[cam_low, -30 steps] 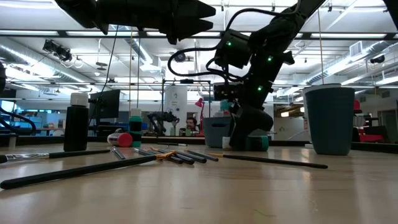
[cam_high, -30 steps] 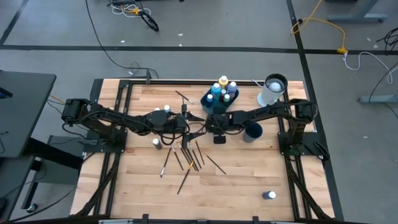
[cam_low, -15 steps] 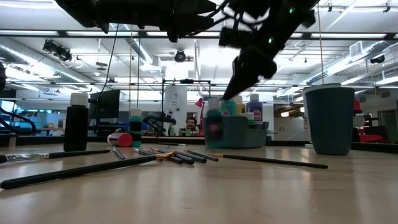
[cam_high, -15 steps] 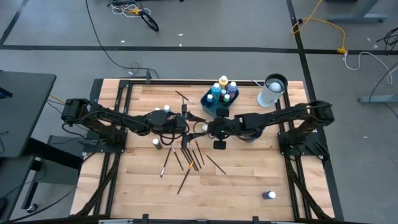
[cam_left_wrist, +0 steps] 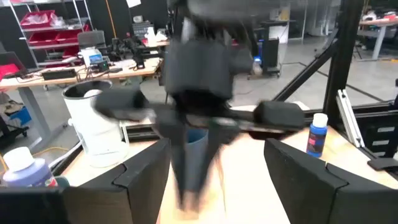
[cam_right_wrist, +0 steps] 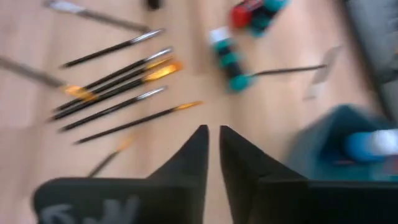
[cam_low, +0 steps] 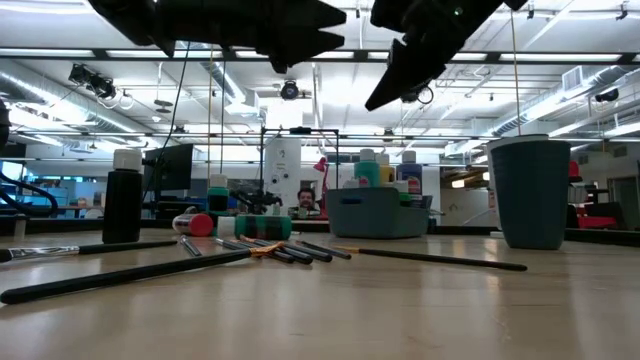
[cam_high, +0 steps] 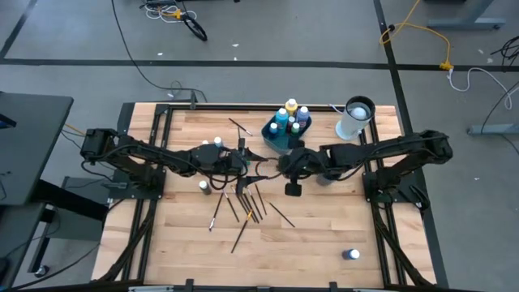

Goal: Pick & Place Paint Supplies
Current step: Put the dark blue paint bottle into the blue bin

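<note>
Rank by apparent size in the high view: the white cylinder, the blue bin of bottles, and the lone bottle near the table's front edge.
1. Blue bin, widest footprint.
2. White cylinder, clearly smaller than the bin.
3. Lone bottle, by far the smallest.

Right gripper point(cam_right_wrist: 213, 144) aloft (fingers nearly together)

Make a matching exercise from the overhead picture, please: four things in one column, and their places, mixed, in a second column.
Things:
1. bin of paint bottles
2. white cylinder
3. lone bottle
4. loose brushes

Places, by the high view:
a. alone, near the lower right corner of the table
b. scattered around the table's middle
c. at the table's upper right corner
d. at the upper edge, near its middle

Pairs: 1-d, 2-c, 3-a, 4-b.
</note>
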{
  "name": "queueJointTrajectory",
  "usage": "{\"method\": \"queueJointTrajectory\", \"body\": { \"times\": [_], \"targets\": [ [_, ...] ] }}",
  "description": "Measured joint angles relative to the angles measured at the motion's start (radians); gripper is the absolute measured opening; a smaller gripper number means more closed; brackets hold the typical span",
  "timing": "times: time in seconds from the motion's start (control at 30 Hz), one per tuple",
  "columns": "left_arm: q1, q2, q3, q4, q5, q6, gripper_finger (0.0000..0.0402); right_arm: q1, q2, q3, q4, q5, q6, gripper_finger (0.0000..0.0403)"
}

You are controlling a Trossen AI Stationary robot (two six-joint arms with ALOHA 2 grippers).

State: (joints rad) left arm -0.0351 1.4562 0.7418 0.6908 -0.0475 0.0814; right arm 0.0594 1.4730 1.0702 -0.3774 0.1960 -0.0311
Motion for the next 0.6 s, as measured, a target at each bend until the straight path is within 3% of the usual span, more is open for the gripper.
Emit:
{"method": "queueJointTrajectory", "body": {
  "times": [0.1,0.37,0.6],
  "targets": [
    [0.0,-0.001,0.0,-0.023,0.0,-0.007,0.0265,0.025,0.021,0.0,-0.003,-0.079,0.028,0.0086],
    [0.0,-0.001,0.0,-0.05,0.0,-0.033,0.0265,0.136,0.084,0.0,-0.01,-0.092,0.106,0.018],
    [-0.001,-0.001,0.0,-0.066,-0.001,-0.043,0.0265,0.229,0.112,-0.001,-0.043,-0.056,0.192,0.0215]
  ]
}}
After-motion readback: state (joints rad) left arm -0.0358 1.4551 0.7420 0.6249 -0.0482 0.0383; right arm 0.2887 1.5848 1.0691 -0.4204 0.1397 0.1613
